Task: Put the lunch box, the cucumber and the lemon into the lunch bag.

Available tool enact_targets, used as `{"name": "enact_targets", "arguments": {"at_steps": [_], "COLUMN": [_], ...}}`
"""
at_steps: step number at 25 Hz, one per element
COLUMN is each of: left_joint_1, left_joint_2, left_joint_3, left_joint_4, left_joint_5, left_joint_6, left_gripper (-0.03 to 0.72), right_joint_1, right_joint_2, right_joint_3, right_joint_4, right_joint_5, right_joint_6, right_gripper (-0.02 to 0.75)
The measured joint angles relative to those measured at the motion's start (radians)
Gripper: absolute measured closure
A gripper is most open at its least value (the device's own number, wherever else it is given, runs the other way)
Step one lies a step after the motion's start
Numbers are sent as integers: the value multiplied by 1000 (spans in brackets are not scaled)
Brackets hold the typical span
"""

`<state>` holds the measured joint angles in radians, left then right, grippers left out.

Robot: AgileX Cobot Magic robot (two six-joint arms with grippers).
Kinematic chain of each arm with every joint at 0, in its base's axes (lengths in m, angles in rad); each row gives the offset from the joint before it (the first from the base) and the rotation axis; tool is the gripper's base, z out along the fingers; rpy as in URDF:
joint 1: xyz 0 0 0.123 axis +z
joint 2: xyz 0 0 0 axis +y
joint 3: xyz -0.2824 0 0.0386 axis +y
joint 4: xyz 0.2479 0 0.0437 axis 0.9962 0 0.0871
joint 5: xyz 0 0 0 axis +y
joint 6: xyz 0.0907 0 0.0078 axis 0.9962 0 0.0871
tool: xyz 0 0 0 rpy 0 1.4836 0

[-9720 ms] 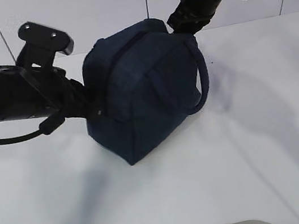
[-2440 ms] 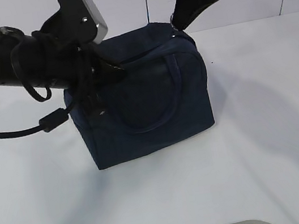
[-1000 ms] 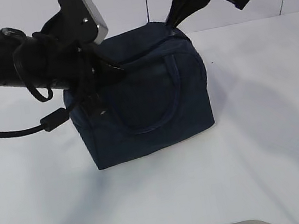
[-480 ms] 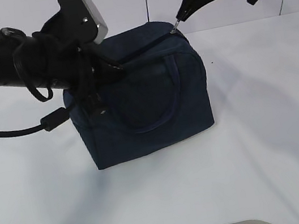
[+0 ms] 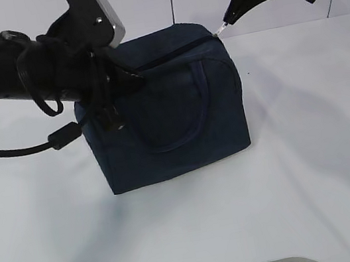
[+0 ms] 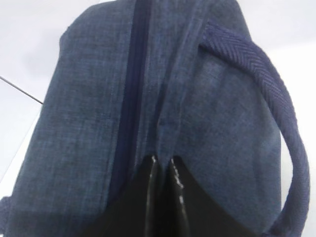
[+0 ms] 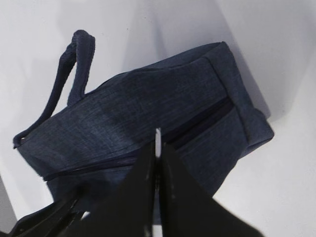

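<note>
From where I stand, the packing looks nearly finished: the white desk (image 5: 315, 168) is bare but for one lunch bag (image 5: 172, 114), which stands upright near the middle with its top zipper line running closed along most of what I can see. I count no lunch box, no cucumber and no lemon anywhere in view, so my guess is they are inside already, though I cannot see in. What seems left is finishing the zip and letting go. One bag, two loop handles, two arms. The left tool (image 6: 162, 170) is pinched narrow on a fold of fabric beside the zipper, steadying the bag. The right tool (image 5: 220, 28) is closed at the bag's far top corner, seemingly on the small silver zipper pull
</note>
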<state>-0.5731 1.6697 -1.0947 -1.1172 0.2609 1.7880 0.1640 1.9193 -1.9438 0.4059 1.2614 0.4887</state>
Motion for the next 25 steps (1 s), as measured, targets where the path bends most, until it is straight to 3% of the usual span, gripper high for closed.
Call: {"name": "enact_targets", "arguments": {"at_steps": [25], "left_joint_1": [0], "left_joint_2": [11], "left_joint_3": [2], "left_joint_4": [-54], "left_joint_5": [-286], "left_joint_6": [-28], "left_gripper": [690], "right_joint_1": [-16], "right_joint_2": [126], "right_joint_3": [0], "right_joint_4": [-16], "right_joint_5": [-17], "right_joint_6": [-84], "right_gripper": [733]}}
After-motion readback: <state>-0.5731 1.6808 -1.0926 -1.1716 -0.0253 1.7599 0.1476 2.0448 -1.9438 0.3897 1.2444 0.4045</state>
